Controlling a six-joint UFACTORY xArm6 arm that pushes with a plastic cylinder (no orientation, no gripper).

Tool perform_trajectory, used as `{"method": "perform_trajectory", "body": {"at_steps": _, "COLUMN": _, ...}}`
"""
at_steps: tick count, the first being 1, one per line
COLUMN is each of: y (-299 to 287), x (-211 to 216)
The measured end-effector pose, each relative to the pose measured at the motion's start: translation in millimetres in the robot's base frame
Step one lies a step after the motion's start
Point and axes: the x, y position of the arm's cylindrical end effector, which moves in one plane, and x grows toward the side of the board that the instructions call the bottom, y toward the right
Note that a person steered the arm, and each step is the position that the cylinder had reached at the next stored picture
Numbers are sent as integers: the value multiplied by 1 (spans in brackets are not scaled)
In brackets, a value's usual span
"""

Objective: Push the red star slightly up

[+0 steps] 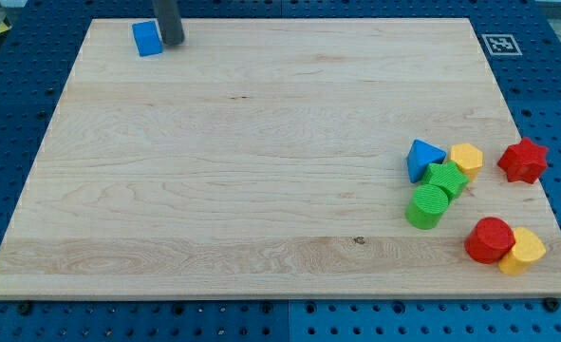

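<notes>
Here, my tip [173, 43]: the lower end of my dark rod, at the view's top left, resting on the desk just right of the blue cube and touching it or nearly so.
Hand: I have none to spread or pinch, only the straight rod; it holds nothing.
Red star [523, 160]: near the desk's right edge, a little below mid height, well apart from my tip, with a narrow gap to the yellow block at its left.
Blue cube [147, 39]: alone in the top left corner of the desk.
Blue triangular block [422, 159]: leftmost of the cluster at the view's right.
Yellow hexagonal block [467, 158]: beside the blue triangular block, between it and the red star.
Green block [445, 178]: just below those two, touching or nearly touching them; its shape is unclear.
Green cylinder [428, 206]: against the green block's lower left.
Red cylinder [490, 239]: lower right, touching the yellow block [522, 251] at its right.
Desk [242, 171]: pale wood board on a blue perforated base.
</notes>
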Motion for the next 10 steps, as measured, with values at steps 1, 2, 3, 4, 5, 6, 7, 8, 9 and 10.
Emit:
{"method": "perform_trajectory", "body": {"at_steps": 1, "y": 75, "x": 40}}
{"method": "perform_trajectory", "body": {"at_steps": 2, "y": 150, "x": 102}}
{"method": "perform_trajectory", "body": {"at_steps": 3, "y": 219, "x": 120}}
{"method": "perform_trajectory", "body": {"at_steps": 4, "y": 292, "x": 107}}
{"method": "perform_trajectory", "body": {"at_steps": 5, "y": 381, "x": 134}}
{"method": "perform_trajectory", "body": {"at_steps": 6, "y": 492, "x": 208}}
{"method": "perform_trajectory", "body": {"at_steps": 7, "y": 492, "x": 210}}
{"method": "perform_trajectory", "body": {"at_steps": 8, "y": 492, "x": 237}}
{"method": "perform_trajectory", "body": {"at_steps": 9, "y": 492, "x": 251}}
{"method": "perform_trajectory", "body": {"at_steps": 10, "y": 492, "x": 250}}
